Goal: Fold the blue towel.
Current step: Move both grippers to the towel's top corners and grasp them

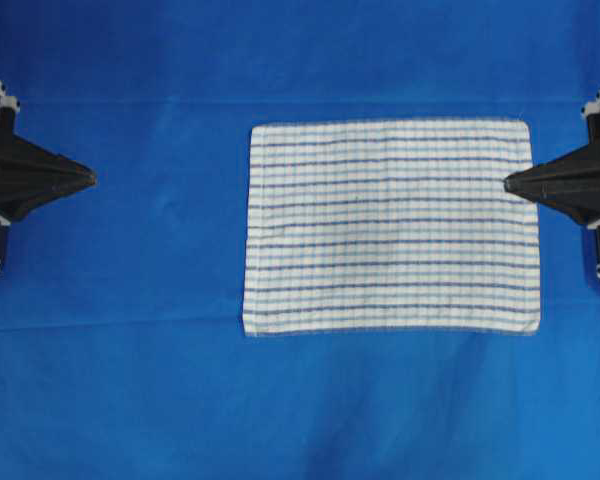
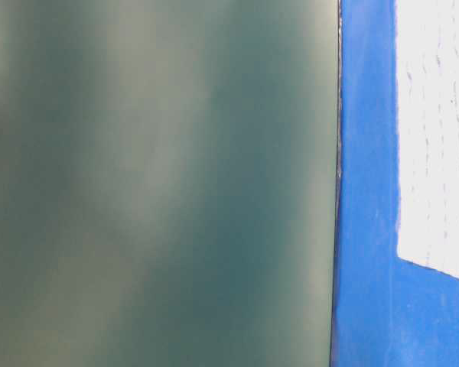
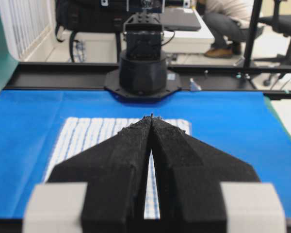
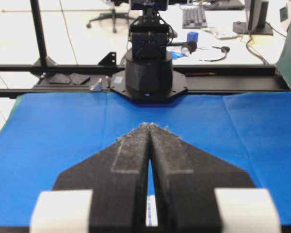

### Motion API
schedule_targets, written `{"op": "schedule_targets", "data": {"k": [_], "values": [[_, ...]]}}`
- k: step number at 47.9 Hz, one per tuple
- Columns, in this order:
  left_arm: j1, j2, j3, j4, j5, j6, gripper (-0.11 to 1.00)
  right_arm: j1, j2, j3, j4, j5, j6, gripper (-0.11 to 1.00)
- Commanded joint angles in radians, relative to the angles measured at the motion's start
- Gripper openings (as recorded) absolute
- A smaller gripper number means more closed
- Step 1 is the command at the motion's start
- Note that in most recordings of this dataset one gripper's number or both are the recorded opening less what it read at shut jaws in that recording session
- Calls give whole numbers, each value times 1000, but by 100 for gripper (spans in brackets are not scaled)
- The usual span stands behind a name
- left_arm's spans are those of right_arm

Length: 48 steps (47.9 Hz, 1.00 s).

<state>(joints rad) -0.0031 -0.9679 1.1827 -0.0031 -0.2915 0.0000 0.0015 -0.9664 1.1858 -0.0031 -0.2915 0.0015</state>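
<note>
No legible writing, brand or label on any surface in these views

Blue towel point(image 1: 390, 227): white weave with thin dark and light blue check, lying flat and fully spread on the blue cloth point(image 1: 130, 380) covering the tabletop. It sits right of centre in the overhead view. Long axis runs left to right, toward the two arms; the darker stripes follow that axis. Edges roughly square to the cloth's creases

Left gripper point(image 1: 92, 179): fingers closed tip to tip, holding nothing, well apart from the towel's left edge

Right gripper point(image 1: 507, 183): fingers likewise pressed together and empty, tip over the towel's right edge; it is well above the fabric, not touching it

Table-level view mostly blocked by a blurred green panel point(image 2: 161, 183)
</note>
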Motion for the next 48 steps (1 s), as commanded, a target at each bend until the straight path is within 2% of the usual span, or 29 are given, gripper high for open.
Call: {"op": "schedule_targets", "data": {"k": [1,8,22,29,31,39,42,45,48], "values": [[8,37,-43,-23,-12,-5,0,-14,6,-40,5,0,6,0],[52,132,-69,-21,-26,-5,0,-78,-11,-60,8,106,17,0],[184,413,-149,-25,-57,-8,0,-365,-26,-58,20,433,83,1],[238,571,-213,-25,-48,-8,3,-471,-3,-48,20,532,100,1],[252,612,-229,-26,-43,-9,10,-503,14,-43,20,560,104,1],[304,776,-287,-28,-15,-9,59,-592,97,-23,18,600,112,4],[319,827,-310,-28,12,-9,76,-624,138,-14,18,603,112,21],[334,874,-339,-28,54,-9,88,-660,187,-5,15,601,112,40],[348,920,-370,-28,94,-9,89,-689,229,2,11,598,112,57]]}}
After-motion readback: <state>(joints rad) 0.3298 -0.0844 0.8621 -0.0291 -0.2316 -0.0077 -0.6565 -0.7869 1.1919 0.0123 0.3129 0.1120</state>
